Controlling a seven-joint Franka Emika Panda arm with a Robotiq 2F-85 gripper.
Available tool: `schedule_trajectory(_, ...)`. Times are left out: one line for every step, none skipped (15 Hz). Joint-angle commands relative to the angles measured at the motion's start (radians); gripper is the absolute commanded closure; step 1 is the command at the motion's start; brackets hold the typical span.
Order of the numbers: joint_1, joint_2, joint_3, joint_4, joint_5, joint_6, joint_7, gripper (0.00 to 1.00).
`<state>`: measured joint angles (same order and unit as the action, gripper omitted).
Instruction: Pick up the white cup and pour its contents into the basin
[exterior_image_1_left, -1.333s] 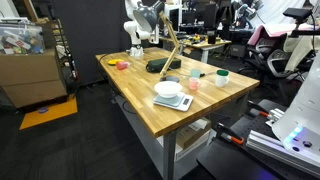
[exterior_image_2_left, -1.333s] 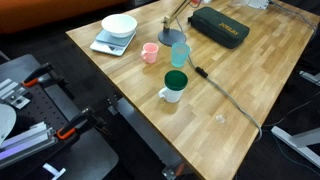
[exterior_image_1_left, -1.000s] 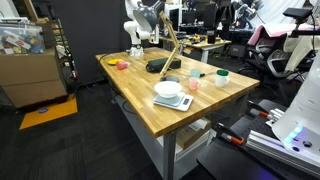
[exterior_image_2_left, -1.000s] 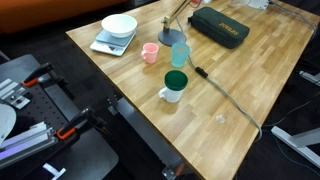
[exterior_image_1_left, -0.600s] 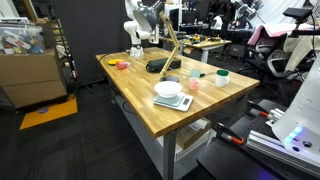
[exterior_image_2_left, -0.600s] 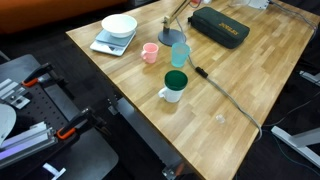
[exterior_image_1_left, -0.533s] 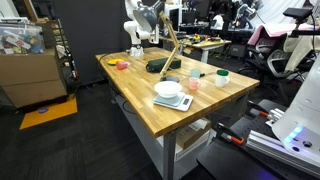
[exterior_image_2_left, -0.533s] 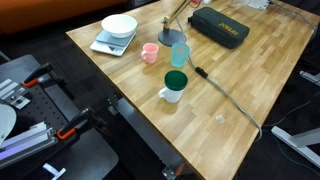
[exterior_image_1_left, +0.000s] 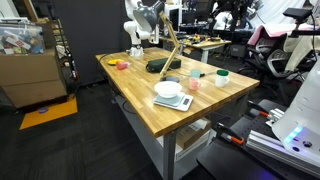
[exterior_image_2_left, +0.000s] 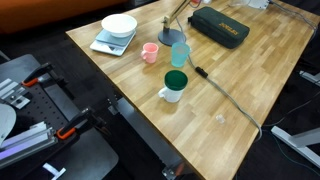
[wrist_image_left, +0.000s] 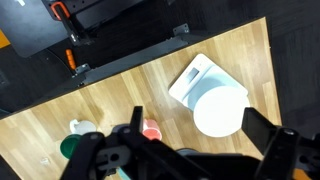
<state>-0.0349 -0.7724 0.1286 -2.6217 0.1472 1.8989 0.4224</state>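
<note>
Gripper (wrist_image_left: 188, 160) high above table (wrist_image_left: 140, 95), pointing down, jaws apart, empty; white cup (exterior_image_2_left: 175, 86) untouched.

The wooden table (exterior_image_2_left: 250, 80) carries a white base (exterior_image_2_left: 104, 45) (a bowl sits on it) near one corner. A pink cup (exterior_image_2_left: 150, 52) stands just beside the base, and a teal cup (exterior_image_2_left: 180, 54) close behind that. The white cup (exterior_image_2_left: 174, 87) stands farther from the base, near the table's edge. A dark case (exterior_image_2_left: 220, 27) lies well apart from the base. A cable (exterior_image_2_left: 228, 100) runs over the wood past the cups. In an exterior view, a small orange dish (exterior_image_1_left: 122, 65) lies toward the end away from the base.
</note>
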Motion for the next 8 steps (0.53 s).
schedule_trajectory(-0.005, 0.000, 0.004, 0.002, 0.003, -0.003, -0.003, 0.00)
schedule_trajectory(-0.004, 0.000, 0.004, 0.002, 0.003, -0.003, -0.003, 0.00)
schedule_trajectory(-0.004, 0.000, 0.004, 0.002, 0.003, -0.003, -0.003, 0.00)
schedule_trajectory(-0.004, 0.000, 0.004, 0.002, 0.003, -0.003, -0.003, 0.00)
schedule_trajectory(-0.015, 0.000, 0.002, -0.002, -0.004, 0.002, 0.002, 0.00)
schedule_trajectory(-0.032, -0.003, 0.001, -0.007, -0.021, 0.005, 0.011, 0.00)
schedule_trajectory(-0.050, -0.009, 0.000, -0.014, -0.040, 0.009, 0.021, 0.00)
schedule_trajectory(-0.081, -0.018, -0.001, -0.024, -0.075, 0.013, 0.040, 0.00)
